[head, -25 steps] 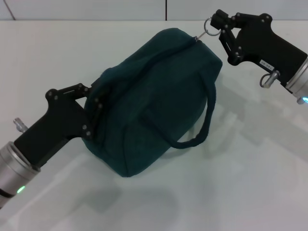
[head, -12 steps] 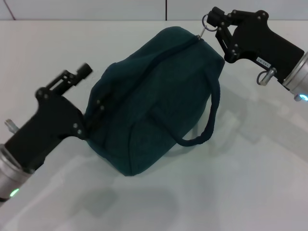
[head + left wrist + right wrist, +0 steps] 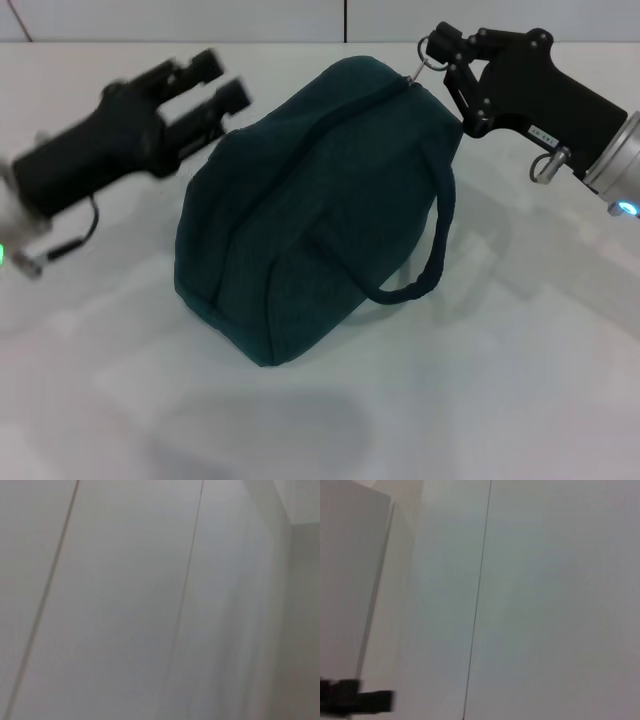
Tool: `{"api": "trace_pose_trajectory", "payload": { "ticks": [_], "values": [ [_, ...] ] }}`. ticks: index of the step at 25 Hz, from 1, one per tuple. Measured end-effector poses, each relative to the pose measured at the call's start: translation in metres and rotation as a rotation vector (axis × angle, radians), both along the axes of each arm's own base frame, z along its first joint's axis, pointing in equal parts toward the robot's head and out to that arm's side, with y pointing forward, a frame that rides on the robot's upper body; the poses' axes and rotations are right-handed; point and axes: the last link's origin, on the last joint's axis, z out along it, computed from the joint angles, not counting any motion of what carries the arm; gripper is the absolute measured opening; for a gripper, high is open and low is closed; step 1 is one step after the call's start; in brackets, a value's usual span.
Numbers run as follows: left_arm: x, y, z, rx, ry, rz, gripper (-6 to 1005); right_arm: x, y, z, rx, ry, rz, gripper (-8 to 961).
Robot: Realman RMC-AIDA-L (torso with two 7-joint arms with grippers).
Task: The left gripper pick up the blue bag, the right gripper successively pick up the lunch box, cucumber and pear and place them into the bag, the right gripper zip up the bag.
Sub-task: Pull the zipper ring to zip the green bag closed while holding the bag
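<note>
Two grippers were seen at the blue bag, which lay zipped on the white table. The right gripper was clamped on the zipper pull ring at the bag's far end. The left gripper, fingers apart, was held clear beside the bag.

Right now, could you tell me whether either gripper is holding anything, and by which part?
The right gripper pinches the ring of the zipper pull at the far end of the blue bag. The left gripper, open, holds nothing.
</note>
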Motion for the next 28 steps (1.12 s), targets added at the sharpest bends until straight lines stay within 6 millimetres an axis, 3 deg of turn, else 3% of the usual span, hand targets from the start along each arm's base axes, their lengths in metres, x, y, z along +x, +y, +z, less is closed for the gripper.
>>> {"api": "trace_pose_trajectory", "payload": {
  "ticks": [5, 10, 16, 28],
  "values": [
    [0.030, 0.038, 0.009, -0.211, 0.051, 0.029, 544, 0.000, -0.002, -0.001, -0.004, 0.003, 0.003, 22],
    [0.052, 0.063, -0.003, -0.312, 0.174, 0.107, 532, 0.002, -0.004, -0.001, -0.005, 0.005, 0.000, 21],
    [0.064, 0.069, -0.019, -0.360, 0.251, 0.131, 515, 0.003, -0.006, -0.001, -0.009, 0.011, 0.008, 21],
    [0.061, 0.071, -0.034, -0.353, 0.323, 0.159, 465, 0.006, -0.010, -0.001, -0.014, 0.015, 0.007, 21]
  ]
}}
